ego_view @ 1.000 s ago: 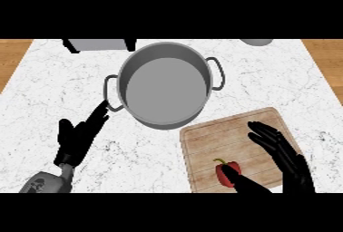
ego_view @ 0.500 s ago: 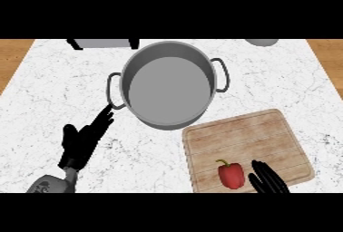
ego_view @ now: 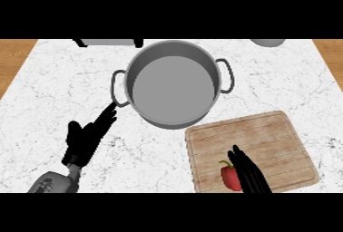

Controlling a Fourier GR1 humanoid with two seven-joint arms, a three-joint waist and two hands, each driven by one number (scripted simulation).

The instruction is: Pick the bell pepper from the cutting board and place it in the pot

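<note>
Bell pepper (ego_view: 231, 177): red with a green stem, lying on the cutting board near the board's lower edge, left of the board's middle; its stem points up and to the left.
Cutting board (ego_view: 268, 140): light wood, slightly turned, on the bench at the lower right, just below and right of the pot.
Pot (ego_view: 173, 84): grey metal with two side handles, standing on the bench above the board; nothing shows inside it, and its lower rim sits close to the board's upper left corner.
Right hand (ego_view: 247, 170): comes in from the lower edge over the board, fingers straight and pointing up, edge-on, just beside the right side of the pepper; whether it touches the pepper I cannot tell, and nothing is curled round it.
Left hand (ego_view: 87, 138): at the lower left over the bench, fingers straight and spread a little, tips pointing up and right, close to the pot's left handle; it holds nothing.
Bench (ego_view: 60, 81): white marbled top, with wooden strips showing at the far left and right.
</note>
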